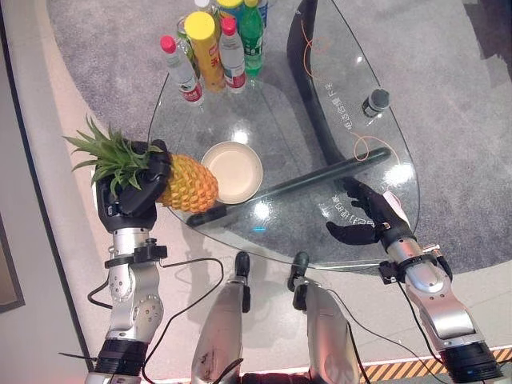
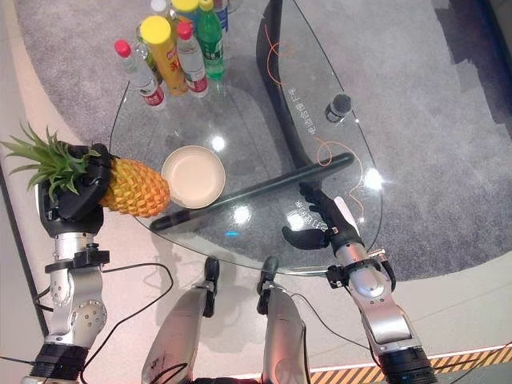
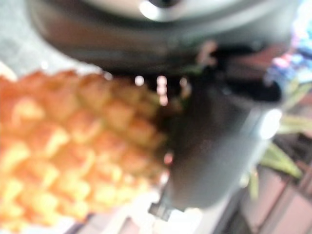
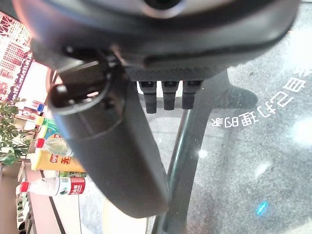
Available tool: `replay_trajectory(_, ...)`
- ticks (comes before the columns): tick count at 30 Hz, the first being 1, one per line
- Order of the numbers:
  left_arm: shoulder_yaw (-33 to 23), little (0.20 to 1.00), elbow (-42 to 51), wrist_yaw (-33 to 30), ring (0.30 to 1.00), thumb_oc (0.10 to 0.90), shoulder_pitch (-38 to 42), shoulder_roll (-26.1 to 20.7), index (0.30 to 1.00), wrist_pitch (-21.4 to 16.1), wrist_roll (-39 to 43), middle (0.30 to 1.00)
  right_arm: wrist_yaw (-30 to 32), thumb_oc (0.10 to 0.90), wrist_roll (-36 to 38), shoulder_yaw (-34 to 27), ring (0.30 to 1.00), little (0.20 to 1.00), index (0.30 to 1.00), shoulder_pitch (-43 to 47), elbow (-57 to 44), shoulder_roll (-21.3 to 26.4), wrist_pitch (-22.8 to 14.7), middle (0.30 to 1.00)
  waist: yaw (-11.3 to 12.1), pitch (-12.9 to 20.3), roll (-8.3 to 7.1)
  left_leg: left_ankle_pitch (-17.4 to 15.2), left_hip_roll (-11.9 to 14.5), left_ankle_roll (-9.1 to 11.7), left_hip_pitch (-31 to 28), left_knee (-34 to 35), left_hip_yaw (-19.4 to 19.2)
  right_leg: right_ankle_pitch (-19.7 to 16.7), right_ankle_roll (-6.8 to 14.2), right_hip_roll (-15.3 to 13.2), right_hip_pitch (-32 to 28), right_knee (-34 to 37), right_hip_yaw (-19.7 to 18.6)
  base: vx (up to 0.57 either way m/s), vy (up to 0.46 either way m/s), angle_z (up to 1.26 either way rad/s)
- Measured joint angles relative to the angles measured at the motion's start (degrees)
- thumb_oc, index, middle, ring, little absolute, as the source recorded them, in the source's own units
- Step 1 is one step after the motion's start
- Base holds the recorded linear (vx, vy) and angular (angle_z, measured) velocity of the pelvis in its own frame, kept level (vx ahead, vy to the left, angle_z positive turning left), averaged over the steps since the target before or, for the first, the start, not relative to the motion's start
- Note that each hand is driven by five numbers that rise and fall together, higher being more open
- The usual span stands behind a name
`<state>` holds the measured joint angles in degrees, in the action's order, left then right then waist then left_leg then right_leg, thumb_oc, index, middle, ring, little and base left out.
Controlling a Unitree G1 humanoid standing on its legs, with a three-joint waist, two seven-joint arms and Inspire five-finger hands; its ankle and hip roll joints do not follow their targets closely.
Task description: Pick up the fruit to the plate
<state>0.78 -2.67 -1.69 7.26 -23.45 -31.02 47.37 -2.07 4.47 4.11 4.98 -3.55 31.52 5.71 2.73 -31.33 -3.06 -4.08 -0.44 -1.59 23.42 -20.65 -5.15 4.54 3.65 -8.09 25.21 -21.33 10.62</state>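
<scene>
My left hand (image 1: 132, 196) is curled round the pineapple (image 1: 189, 183) at its crown end, holding it lying sideways at the left edge of the glass table (image 1: 320, 120), its body just beside the plate (image 1: 233, 171) without being on it. My right hand (image 1: 364, 214) hovers over the table's near right part, fingers loosely bent and holding nothing. Bottles (image 1: 214, 44) stand grouped at the far edge
</scene>
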Motion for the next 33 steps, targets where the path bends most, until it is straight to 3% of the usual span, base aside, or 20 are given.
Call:
replay_trajectory(4, 0.3, 0.2, -0.7, -1.0, 0.3, 0.1, 0.9, 0.0, 0.3, -0.4, -2.2, 0.3, -0.1, 0.8, 0.1, 0.3, 0.9, 0.9, 0.9, 0.5, 0.0, 0.0, 0.0, 0.9, -0.1, 0.0, -0.03, -0.3, 0.1, 0.0, 2.0, -1.5, 0.0, 0.0, 0.0, 0.1, 1.6, -0.8, -0.1, 0.0, 0.0, 0.0)
replay_trajectory(12, 1.4, 0.2, -4.9, -9.3, 0.3, 0.1, 5.3, -0.4, 0.3, -1.6, -11.3, 0.3, -2.4, 0.8, 0.9, 4.8, 0.9, 0.9, 0.9, 4.0, 0.2, 0.0, 0.8, 0.9, -1.3, 0.0, -0.21, -0.6, 0.4, -0.2, 5.8, -3.5, -0.1, -0.3, -0.1, 0.0, 4.9, -2.0, -0.1, -0.01, 0.017, 0.0)
replay_trajectory(27, 5.3, 0.2, -16.2, -24.3, 0.3, 0.1, 21.5, -4.8, 0.3, -6.5, -28.2, 0.3, -7.4, 0.8, 4.7, 14.4, 0.9, 0.9, 0.9, 16.2, 5.8, 0.2, 7.8, 0.9, -4.2, 0.0, -1.01, -0.8, 1.0, -0.6, 17.3, -7.5, -1.8, -1.7, -0.3, 0.4, 16.6, -4.3, -2.1, -0.04, 0.081, -0.06)
replay_trajectory(33, 5.5, 0.2, -16.9, -28.5, 0.3, 0.1, 25.0, -5.1, 0.3, -7.2, -33.5, 0.3, -9.3, 0.8, 6.9, 16.7, 0.9, 0.9, 0.9, 19.3, 7.3, 0.2, 9.6, 0.9, -4.9, 0.0, -1.04, -0.8, 0.7, -0.6, 19.2, -7.7, -2.4, -1.7, -0.3, 0.5, 19.2, -5.0, -3.1, 0.0, 0.081, -0.06)
